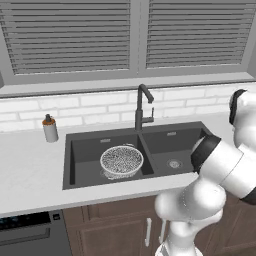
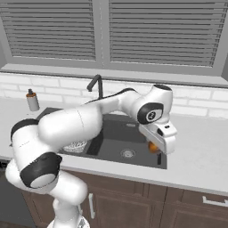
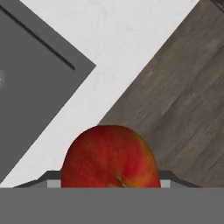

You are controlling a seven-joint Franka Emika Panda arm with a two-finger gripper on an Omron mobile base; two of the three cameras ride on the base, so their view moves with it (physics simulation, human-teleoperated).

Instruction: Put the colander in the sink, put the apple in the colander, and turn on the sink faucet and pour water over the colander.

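The speckled white-and-grey colander sits in the left basin of the dark grey sink; in the right base view the arm hides most of the colander. My gripper hangs over the sink's front right corner, shut on the red-orange apple. The hand view has the apple held low between the fingertips, above the counter edge. The gooseneck faucet stands behind the divider between the basins. No water is in view at its spout.
A small grey soap dispenser stands on the white counter left of the sink. The right basin's silver drain is bare. Wooden floor lies beyond the counter edge. Shuttered windows run behind the tiled backsplash.
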